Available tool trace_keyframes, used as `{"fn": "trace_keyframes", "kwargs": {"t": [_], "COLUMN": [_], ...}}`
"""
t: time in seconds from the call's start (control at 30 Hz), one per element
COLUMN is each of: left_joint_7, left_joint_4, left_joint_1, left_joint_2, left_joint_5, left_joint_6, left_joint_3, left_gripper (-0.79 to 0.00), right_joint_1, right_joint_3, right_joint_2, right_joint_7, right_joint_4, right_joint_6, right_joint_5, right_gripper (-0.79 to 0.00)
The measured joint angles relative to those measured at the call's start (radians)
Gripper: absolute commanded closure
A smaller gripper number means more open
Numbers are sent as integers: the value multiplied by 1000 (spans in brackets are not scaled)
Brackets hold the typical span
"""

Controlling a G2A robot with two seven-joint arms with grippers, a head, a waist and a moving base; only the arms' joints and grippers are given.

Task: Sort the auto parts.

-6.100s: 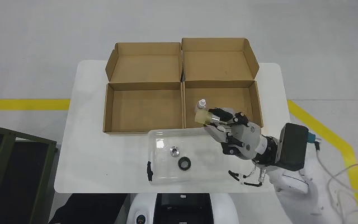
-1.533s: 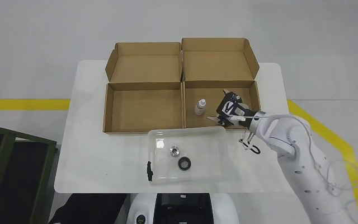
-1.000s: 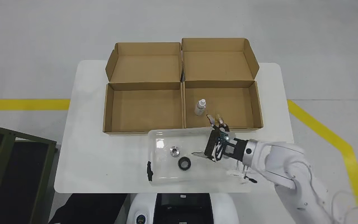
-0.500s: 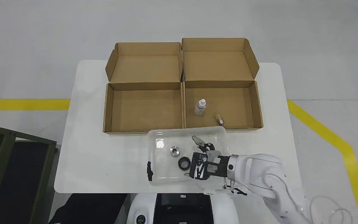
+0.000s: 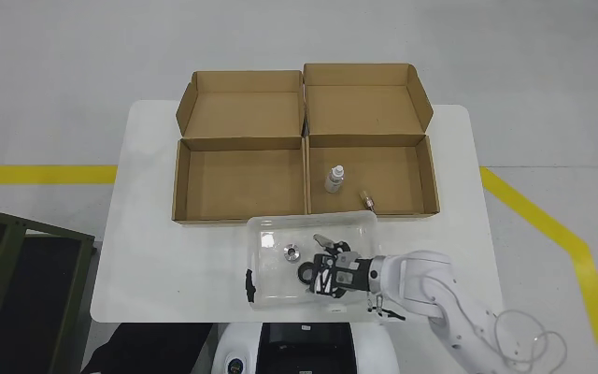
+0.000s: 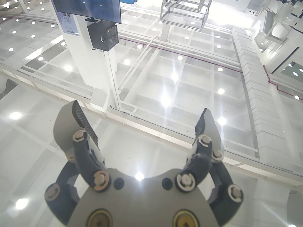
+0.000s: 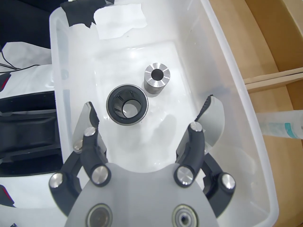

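My right gripper (image 7: 151, 109) (image 5: 322, 254) hangs open inside the clear plastic bin (image 7: 227, 55) (image 5: 360, 220), empty. Just ahead of its fingertips stands a black ring bearing (image 7: 127, 108) (image 5: 306, 274), and past that a silver slotted metal sleeve (image 7: 157, 77) (image 5: 291, 251). In the right cardboard box (image 5: 425, 182) lie a small white bottle (image 5: 334, 178) and a small brass fitting (image 5: 367, 198). The left cardboard box (image 5: 182, 182) holds nothing. My left gripper (image 6: 142, 124) is open and empty, pointing up at a ceiling.
Black tape (image 7: 86, 6) and a white label (image 7: 120, 19) sit on the bin's left end wall. Both boxes stand side by side behind the bin with lids open. White tabletop (image 5: 140, 252) lies free to the left.
The right gripper let go of the parts in the right box, drew back over the bin and came down into it, moving left toward the black bearing. Bottle and fitting stay in the box.
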Motion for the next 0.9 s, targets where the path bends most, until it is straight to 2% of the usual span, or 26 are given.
{"fn": "trace_keyframes", "kwargs": {"t": [0.27,0.53,0.77,0.9], "left_joint_7": [0,0,0,0], "left_joint_4": [0,0,0,0], "left_joint_1": [0,0,0,0], "left_joint_2": [0,0,0,0], "left_joint_5": [0,0,0,0], "left_joint_6": [0,0,0,0], "left_joint_3": [0,0,0,0], "left_gripper": [-785,-785,-785,-785], "right_joint_1": [32,55,63,68], "right_joint_3": [-35,-73,-92,-101], "right_joint_2": [-5,-12,-15,-16], "right_joint_7": [8,9,8,7], "right_joint_4": [44,80,93,97], "right_joint_6": [-1,9,11,13], "right_joint_5": [4,5,3,0], "right_gripper": [-690,-628,-480,-449]}}
